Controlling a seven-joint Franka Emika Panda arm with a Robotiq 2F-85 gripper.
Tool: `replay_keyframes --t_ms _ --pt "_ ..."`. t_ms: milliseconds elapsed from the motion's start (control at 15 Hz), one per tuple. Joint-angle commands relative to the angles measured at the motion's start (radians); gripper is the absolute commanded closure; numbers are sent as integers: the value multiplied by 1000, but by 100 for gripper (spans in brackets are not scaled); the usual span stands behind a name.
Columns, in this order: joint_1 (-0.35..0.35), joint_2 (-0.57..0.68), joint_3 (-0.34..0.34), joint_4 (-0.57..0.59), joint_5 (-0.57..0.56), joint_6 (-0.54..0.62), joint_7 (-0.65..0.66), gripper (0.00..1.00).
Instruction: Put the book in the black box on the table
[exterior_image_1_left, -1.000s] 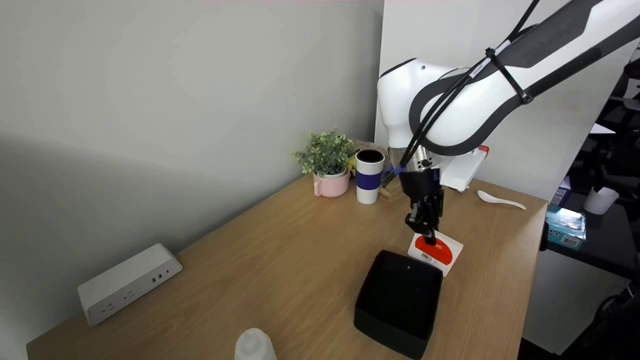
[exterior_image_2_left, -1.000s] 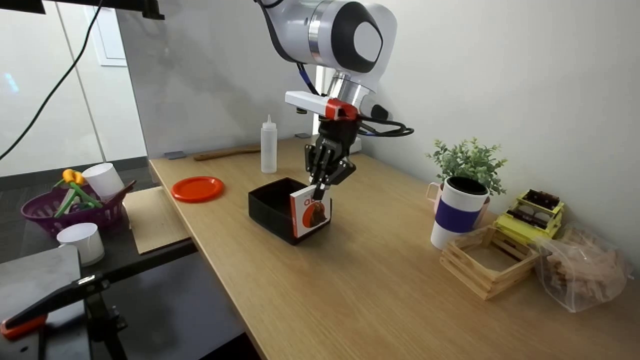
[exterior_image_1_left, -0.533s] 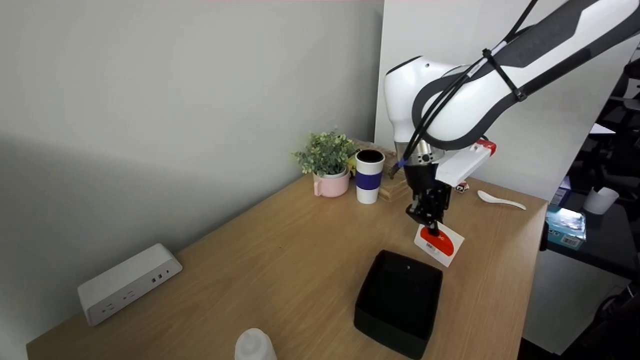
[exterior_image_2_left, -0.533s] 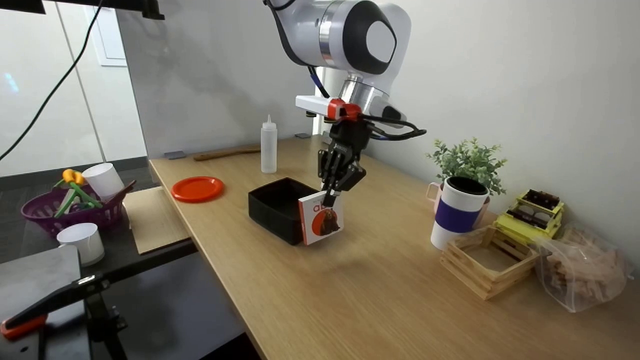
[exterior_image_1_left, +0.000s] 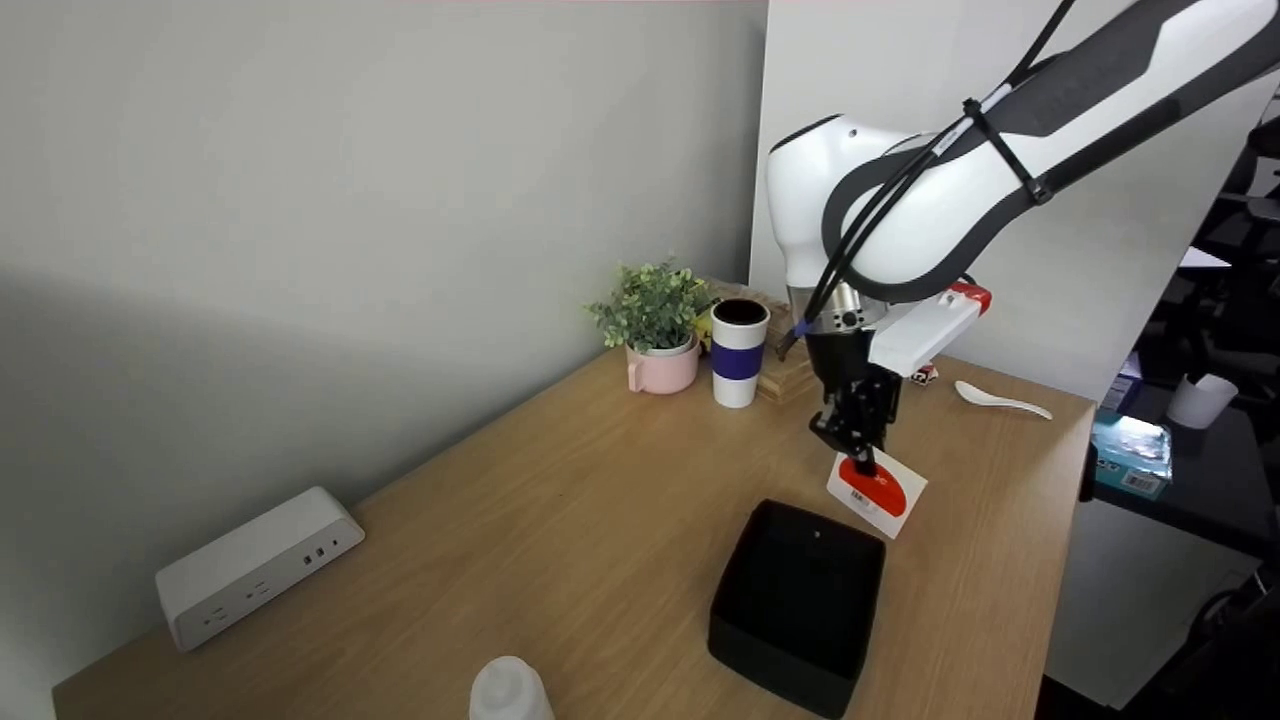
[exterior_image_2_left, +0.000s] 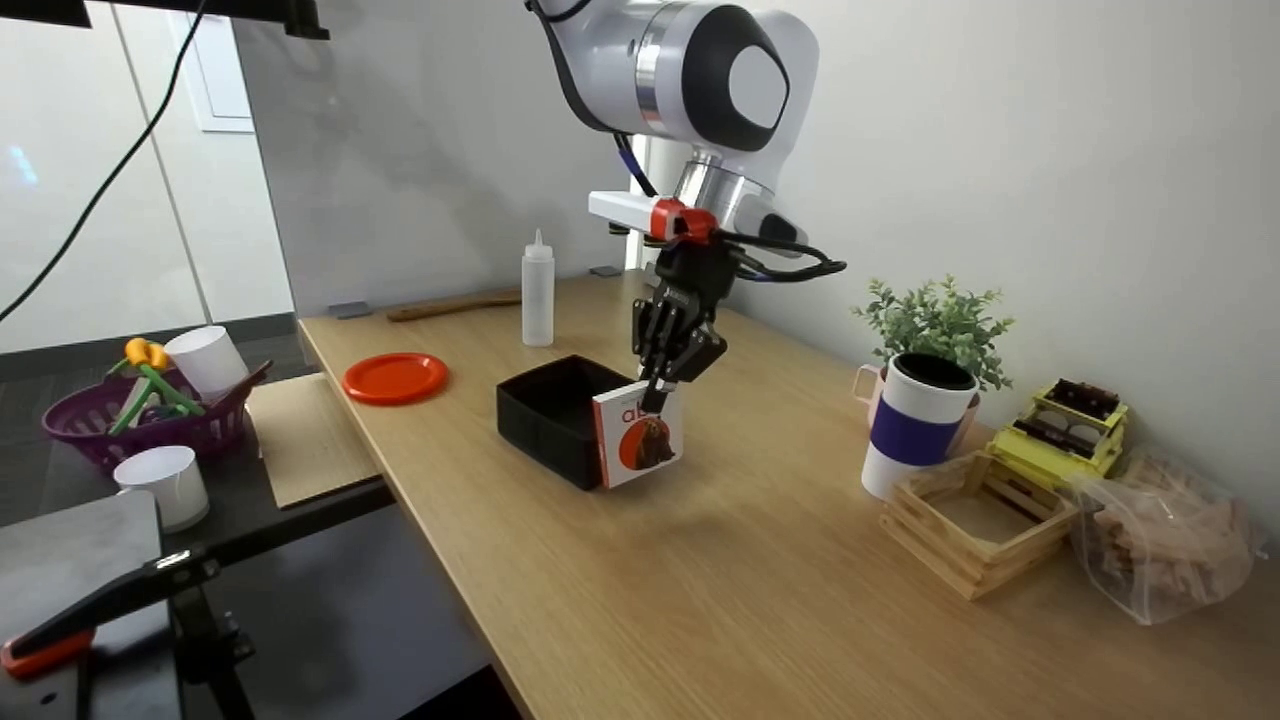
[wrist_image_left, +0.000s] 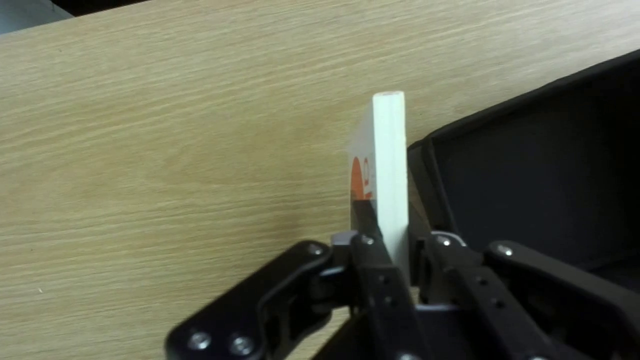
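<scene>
The book (exterior_image_2_left: 640, 440), white with a red-orange circle on its cover, hangs on edge in my gripper (exterior_image_2_left: 650, 396). In the wrist view its white page edge (wrist_image_left: 391, 150) runs up between the two fingers (wrist_image_left: 364, 215), which press on both faces. The black box (exterior_image_2_left: 545, 445) stands on the wood-grain table (exterior_image_2_left: 760, 580). The book is outside the box, beside one of its corners; a narrow strip of table shows between them in the wrist view. In an exterior view the book's back (exterior_image_1_left: 885, 495) shows behind the box's far rim. Whether its lower edge touches the table, I cannot tell.
A white-and-blue cup (exterior_image_2_left: 915, 430), pink-potted plant (exterior_image_1_left: 665, 370) and wooden crate (exterior_image_2_left: 960, 560) stand along the wall. A squeeze bottle (exterior_image_2_left: 538, 295) and red plate (exterior_image_2_left: 395, 378) lie beyond the box. A white spoon (exterior_image_1_left: 1000, 400) and a long white device (exterior_image_1_left: 260, 565) are farther off.
My gripper has drawn the book away from the box over the first half second. Since then it has shifted very slightly back toward the box and down. The box has not moved.
</scene>
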Motion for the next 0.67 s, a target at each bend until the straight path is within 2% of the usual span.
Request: replay_keyframes --t_ms 0,467,600 --pt "-4 21 10 29 18 -18 -5 55" --pt "26 -12 7 10 -3 -8 26 6" --pt "46 -38 2 -10 -15 1 58 0"
